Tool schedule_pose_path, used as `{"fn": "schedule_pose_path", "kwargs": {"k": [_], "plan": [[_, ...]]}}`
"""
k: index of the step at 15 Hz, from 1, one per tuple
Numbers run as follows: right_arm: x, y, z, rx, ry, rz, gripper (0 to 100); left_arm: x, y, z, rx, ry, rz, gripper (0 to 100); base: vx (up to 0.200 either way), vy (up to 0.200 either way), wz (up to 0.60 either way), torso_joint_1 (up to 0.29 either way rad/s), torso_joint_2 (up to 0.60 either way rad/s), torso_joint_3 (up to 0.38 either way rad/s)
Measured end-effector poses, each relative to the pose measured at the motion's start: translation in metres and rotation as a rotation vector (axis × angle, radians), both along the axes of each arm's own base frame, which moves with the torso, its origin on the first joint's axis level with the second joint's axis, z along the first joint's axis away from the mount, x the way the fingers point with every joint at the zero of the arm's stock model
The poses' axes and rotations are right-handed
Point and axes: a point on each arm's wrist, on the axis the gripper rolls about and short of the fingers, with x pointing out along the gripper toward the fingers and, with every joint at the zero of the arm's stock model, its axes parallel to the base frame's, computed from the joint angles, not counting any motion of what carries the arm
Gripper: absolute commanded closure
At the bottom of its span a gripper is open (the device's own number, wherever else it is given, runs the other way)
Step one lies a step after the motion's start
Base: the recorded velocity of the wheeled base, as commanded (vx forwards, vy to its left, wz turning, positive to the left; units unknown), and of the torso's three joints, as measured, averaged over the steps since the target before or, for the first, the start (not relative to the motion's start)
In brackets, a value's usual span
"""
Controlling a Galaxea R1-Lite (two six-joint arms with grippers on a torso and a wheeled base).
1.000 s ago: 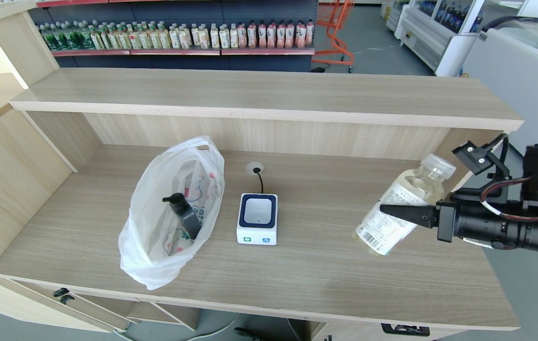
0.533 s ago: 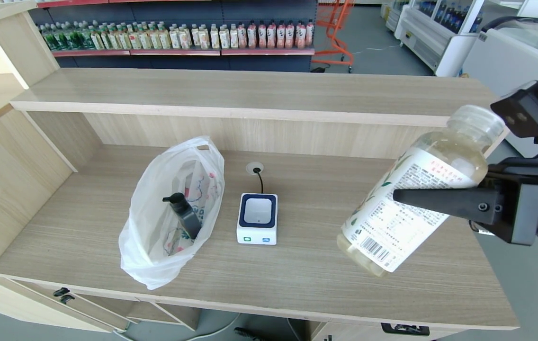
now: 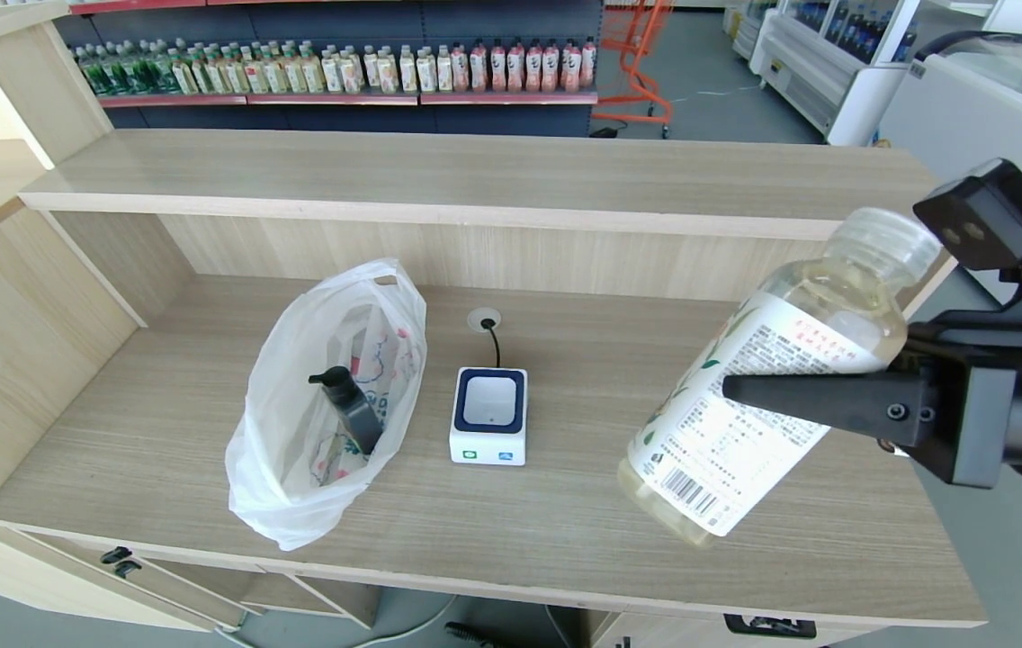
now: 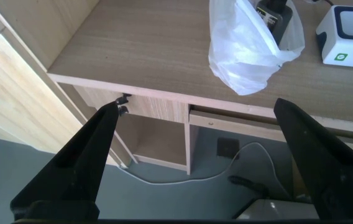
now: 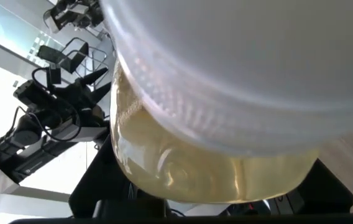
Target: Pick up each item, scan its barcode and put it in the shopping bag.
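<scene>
The right claw [image 3: 749, 389] grips the bottle [image 3: 785, 346], held tilted over the counter [image 3: 565, 526], well right of the scanner [image 3: 488, 414]. Its barcode [image 3: 691, 493] faces up and nearward. Carry it left and roll the barcode down over the scanner window. The grip seems firm, but the far finger is hidden.

A clear plastic bottle of pale yellow liquid [image 5: 214, 165], topped by a ribbed translucent white cap [image 5: 245, 56], looms close, clamped between the dark fingers [image 5: 102, 190] of the right gripper [image 5: 214, 208]. Beyond the bottle, a black cabled robot arm [image 5: 46, 130] stands against bright light. A strip of wood-grain desk [image 5: 350, 140] shows beside the bottle.
</scene>
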Motion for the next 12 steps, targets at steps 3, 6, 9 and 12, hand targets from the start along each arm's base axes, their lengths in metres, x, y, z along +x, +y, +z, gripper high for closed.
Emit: {"fn": "schedule_pose_path", "kwargs": {"k": [3, 6, 9, 12], "plan": [[-0.002, 0.003, -0.003, -0.007, 0.014, 0.011, 100, 0.000, 0.000, 0.000, 0.000, 0.000, 0.000, 0, 0.000, 0.000, 0.00, 0.000, 0.00, 0.000], [-0.005, 0.007, -0.005, -0.011, 0.048, 0.037, 100, 0.000, 0.000, 0.000, 0.000, 0.000, 0.000, 0, 0.000, 0.000, 0.00, 0.000, 0.00, 0.000], [-0.008, 0.011, -0.004, -0.012, 0.051, 0.059, 100, 0.000, 0.000, 0.000, 0.000, 0.000, 0.000, 0, 0.000, 0.000, 0.00, 0.000, 0.00, 0.000], [-0.008, 0.014, -0.004, -0.013, 0.052, 0.074, 100, 0.000, 0.000, 0.000, 0.000, 0.000, 0.000, 0, 0.000, 0.000, 0.00, 0.000, 0.00, 0.000]]}}
